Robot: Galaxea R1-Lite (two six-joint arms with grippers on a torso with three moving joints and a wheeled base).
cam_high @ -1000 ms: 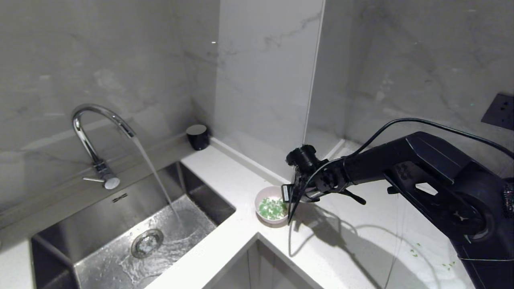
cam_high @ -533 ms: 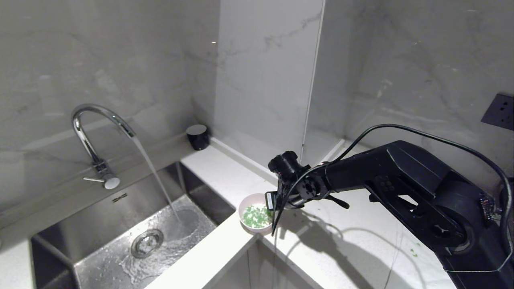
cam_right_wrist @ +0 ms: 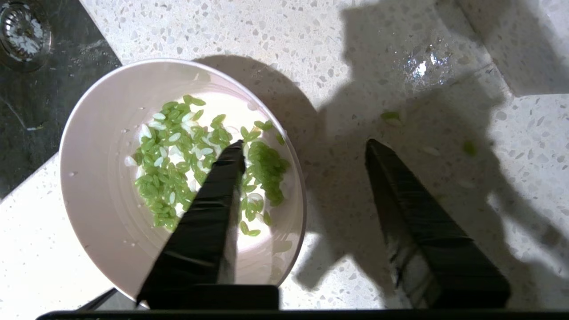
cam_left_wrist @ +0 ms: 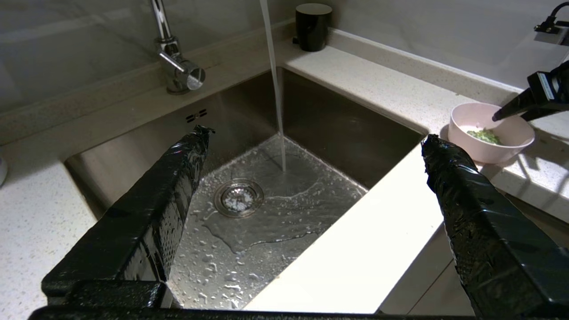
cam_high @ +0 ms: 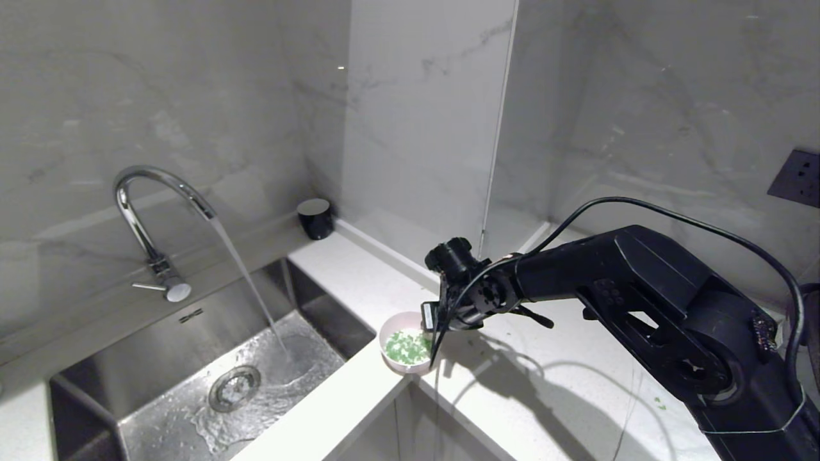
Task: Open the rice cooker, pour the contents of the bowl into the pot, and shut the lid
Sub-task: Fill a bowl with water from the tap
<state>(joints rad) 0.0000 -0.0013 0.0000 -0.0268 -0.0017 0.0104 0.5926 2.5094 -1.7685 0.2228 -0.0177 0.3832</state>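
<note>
Faucet running into steel sink, black cup, white countertop

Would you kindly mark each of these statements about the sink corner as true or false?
1. Water is running from the tap into the sink. True.
2. The bowl is empty. False: it holds green bits.
3. The right gripper straddles the bowl's rim, one finger inside and one outside. True.
4. The bowl sits in the sink. False: it stands on the counter at the sink's corner.
5. The left gripper holds the black cup. False: it is open over the sink; the cup stands by the wall.
</note>
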